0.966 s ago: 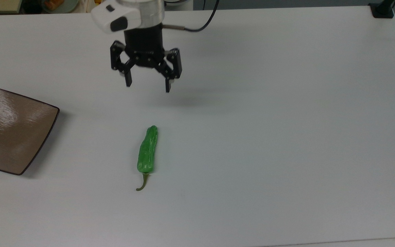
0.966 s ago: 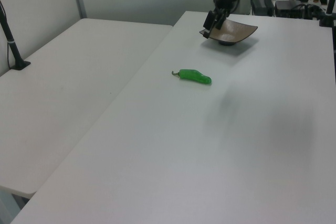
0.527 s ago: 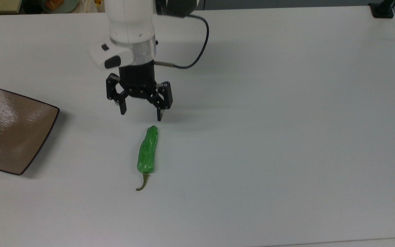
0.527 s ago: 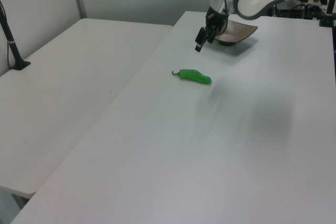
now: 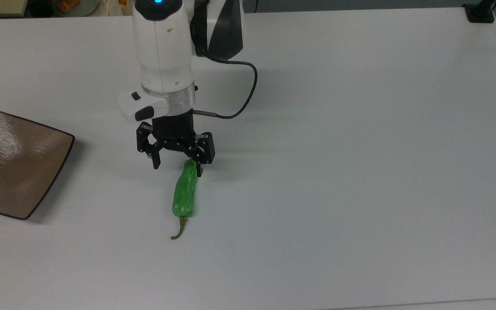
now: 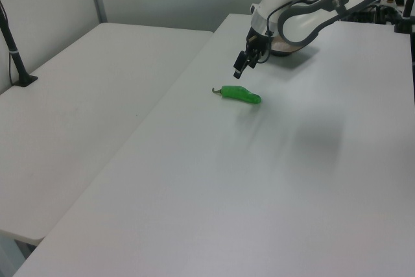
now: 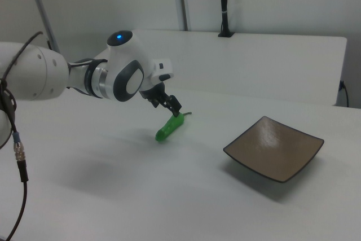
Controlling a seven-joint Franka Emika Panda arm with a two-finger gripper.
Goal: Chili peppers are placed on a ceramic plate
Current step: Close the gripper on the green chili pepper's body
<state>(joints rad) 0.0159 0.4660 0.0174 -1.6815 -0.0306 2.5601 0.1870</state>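
White laminate covers the bench [image 5: 360, 150], on which a single bright green chili pepper [image 5: 184, 190] is laid flat. In the top view the pepper is seen near the middle of the bench, somewhat toward the top view's left, with its blunt tip pointed toward the far edge and its thin curved olive stem [image 5: 179, 229] pointed toward the near edge.

The black two-finger gripper [image 5: 178, 165] is held directly over the pepper's blunt tip, hung from a white arm [image 5: 162, 51] that reaches in from the far edge. Its fingers are spread wide and nothing is gripped between them. In the top view, one finger is seen just at the tip's right side, while the other finger is set apart on the tip's left. Neither finger touches the pepper or the bench. Most of the pepper's length, together with the stem, is left uncovered on the near side of the gripper.

The square glossy brown ceramic plate [image 5: 13, 163] is placed at the bench's edge on the top view's left, well apart from both pepper and gripper, and nothing is carried on it. In the right view the plate [image 7: 274, 148] is seen to the right of the pepper [image 7: 170, 126], with the gripper [image 7: 168, 105] above the pepper. In the left view the gripper [image 6: 242, 67] is shown just above the pepper [image 6: 241, 95].
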